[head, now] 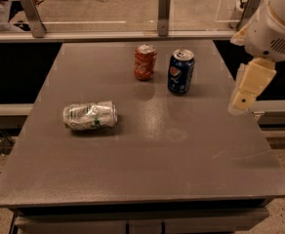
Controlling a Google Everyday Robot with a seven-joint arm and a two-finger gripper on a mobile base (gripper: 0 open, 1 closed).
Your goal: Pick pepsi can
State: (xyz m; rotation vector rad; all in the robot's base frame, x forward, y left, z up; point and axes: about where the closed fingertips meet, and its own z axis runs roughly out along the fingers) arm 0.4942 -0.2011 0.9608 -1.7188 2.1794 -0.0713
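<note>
Up front the grey surface (147, 179) is looking matte and a little scuffed, and it's catching a dull sheen toward the middle. Going back on the left, a crushed silver-and-green can (90, 115) is lying on its side. It's thin crumpled metal and not what we're after.

Over by the right edge of the surface, the cream plastic claw (245, 94) is hanging in the air, well apart from every can. It's released and wide open.

Further back, right of centre, the pepsi can (181, 72) is standing upright. It's dark blue and glossy, with the round logo facing us and a silver top. An orange-red can (145, 62) is standing upright just to its left and a touch further back, near it but not touching.

For handling, I'm guessing this is a thin aluminium cylinder that's light, smooth and a bit slippery. Squeeze it too hard and it's going to dent like the crushed one. I'm thinking the claw should be closing across the straight mid-body, coming in from the right so it's staying off the neighbour. I can't say whether it's full.

Behind everything, metal posts (164, 12) are holding up a clear barrier along the far edge.
</note>
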